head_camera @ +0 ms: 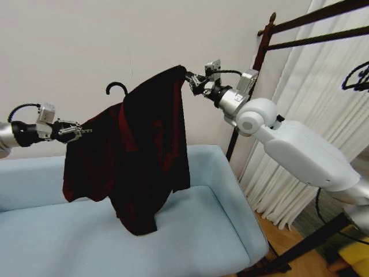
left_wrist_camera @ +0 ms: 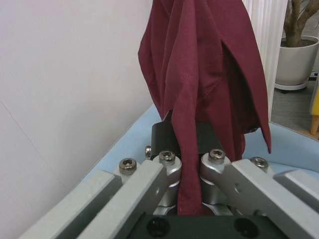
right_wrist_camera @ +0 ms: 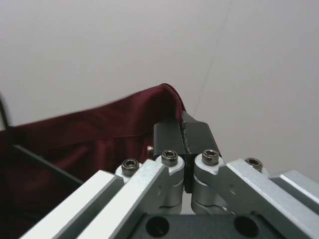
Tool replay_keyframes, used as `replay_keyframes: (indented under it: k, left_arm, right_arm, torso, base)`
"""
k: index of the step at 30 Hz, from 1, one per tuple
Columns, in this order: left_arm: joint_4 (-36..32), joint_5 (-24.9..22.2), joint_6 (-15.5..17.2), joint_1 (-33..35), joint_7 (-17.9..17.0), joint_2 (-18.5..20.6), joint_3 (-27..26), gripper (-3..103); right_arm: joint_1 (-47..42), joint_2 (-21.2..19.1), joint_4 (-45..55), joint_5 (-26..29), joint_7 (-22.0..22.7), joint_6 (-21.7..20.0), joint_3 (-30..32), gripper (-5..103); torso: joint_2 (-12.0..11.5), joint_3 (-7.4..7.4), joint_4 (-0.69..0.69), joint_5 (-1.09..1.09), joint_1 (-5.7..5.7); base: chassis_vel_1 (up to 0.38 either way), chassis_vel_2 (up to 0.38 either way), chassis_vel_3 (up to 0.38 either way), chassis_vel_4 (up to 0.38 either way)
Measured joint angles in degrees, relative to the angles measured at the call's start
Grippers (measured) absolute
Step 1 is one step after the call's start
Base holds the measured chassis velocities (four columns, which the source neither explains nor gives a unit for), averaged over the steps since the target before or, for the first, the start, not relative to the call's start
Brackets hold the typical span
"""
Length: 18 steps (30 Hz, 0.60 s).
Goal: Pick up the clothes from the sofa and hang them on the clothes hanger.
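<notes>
Right gripper (head_camera: 191, 79): clamped on the top corner of the shirt (head_camera: 141, 156); pads pressed together with the hem caught at them (clearest in the right wrist view).
Left gripper (head_camera: 86, 131): closed on a fold at the shirt's upper left side; cloth runs down between its fingers (left_wrist_camera: 167, 167).
Shirt: dark red, held aloft between both grippers, spread from high on the right to lower on the left, its bulk hanging free.
Hanger (head_camera: 117, 88): black hook standing up above the shirt, between the grippers.
Sofa (head_camera: 216, 193): light blue, below and behind the shirt.
Rack (head_camera: 260, 55): dark post and bars, right of the sofa, beside the curtain (head_camera: 300, 115).
</notes>
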Motion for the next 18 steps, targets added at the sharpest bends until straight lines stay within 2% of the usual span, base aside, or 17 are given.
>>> replay_keyframes:
  k: [7,11,18]
  left_arm:
    - [-0.8,-0.1,0.5,0.0,-2.1,-0.5,0.2,2]
    - [-1.5,-0.3,0.7,0.0,-4.3,-1.1,0.2,2]
    - [-2.3,-0.4,0.9,0.1,-5.7,-1.7,0.3,2]
  right_arm:
    - [0.4,-0.1,4.8,1.7,1.3,-2.1,-0.5,0]
    - [1.0,1.1,7.3,5.4,3.2,-3.4,-0.8,0]
    - [2.3,3.3,7.0,8.1,4.9,-4.0,-0.7,0]
  torso:
    - [0.0,0.0,0.0,0.0,0.0]
    - [0.0,0.0,0.0,0.0,0.0]
    - [0.0,0.0,0.0,0.0,0.0]
  base:
    - [0.0,0.0,0.0,0.0]
    - [0.0,0.0,0.0,0.0]
    - [0.0,0.0,0.0,0.0]
